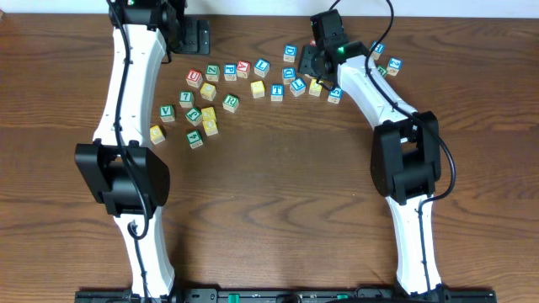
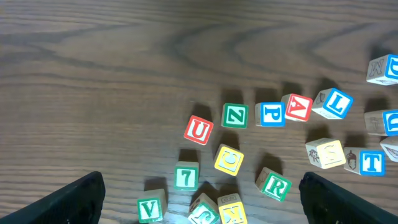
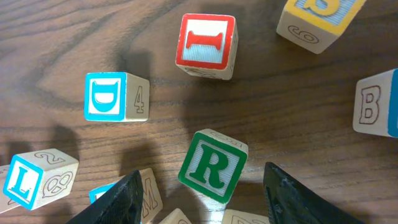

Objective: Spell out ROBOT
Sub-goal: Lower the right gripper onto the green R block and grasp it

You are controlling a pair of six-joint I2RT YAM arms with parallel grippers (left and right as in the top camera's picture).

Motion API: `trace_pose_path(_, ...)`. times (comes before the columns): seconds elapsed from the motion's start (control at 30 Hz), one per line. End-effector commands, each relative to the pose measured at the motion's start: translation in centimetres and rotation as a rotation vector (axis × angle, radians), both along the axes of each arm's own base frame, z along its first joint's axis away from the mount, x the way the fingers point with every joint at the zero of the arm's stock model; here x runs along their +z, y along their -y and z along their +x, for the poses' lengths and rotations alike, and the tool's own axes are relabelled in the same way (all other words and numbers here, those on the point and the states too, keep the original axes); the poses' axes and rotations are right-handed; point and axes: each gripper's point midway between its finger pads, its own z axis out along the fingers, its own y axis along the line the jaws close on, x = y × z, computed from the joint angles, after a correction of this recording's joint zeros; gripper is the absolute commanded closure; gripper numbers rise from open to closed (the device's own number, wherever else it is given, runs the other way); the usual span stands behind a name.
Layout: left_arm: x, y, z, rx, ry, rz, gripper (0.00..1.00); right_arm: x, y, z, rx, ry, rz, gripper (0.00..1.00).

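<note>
Right now we have the right gripper straddling the green R cube, its jaws spread with a gap showing on each side, so nothing is pinched yet. The cube lies directly between the fingers, in the right-hand cluster of the scatter. Being a cube, it offers no long axis; what matters is that it sits turned slightly off square to the pads, so we judge closing jaws would meet its edges first and twist it. A pale cube sits just beside one finger. The left gripper, spread wide, hangs over the other cluster, well apart, so the right arm is plainly nearer.
</note>
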Motion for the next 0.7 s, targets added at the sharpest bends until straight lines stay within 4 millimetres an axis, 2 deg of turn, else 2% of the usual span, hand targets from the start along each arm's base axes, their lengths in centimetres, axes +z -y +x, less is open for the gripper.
trace_pose_path(0.0,1.8,-0.1,-0.1,0.017,0.037,0.000,0.02,-1.0,-0.1,-0.1,0.010,0.001,-0.033,0.43)
trace_pose_path(0.5,1.8,-0.1,-0.1,0.017,0.037,0.000,0.02,-3.0,-0.6,0.5,0.044,0.079,-0.029,0.43)
trace_pose_path(0.67,1.8,-0.1,-0.1,0.017,0.037,0.000,0.02,-3.4,-0.6,0.5,0.044,0.088,-0.027,0.49)
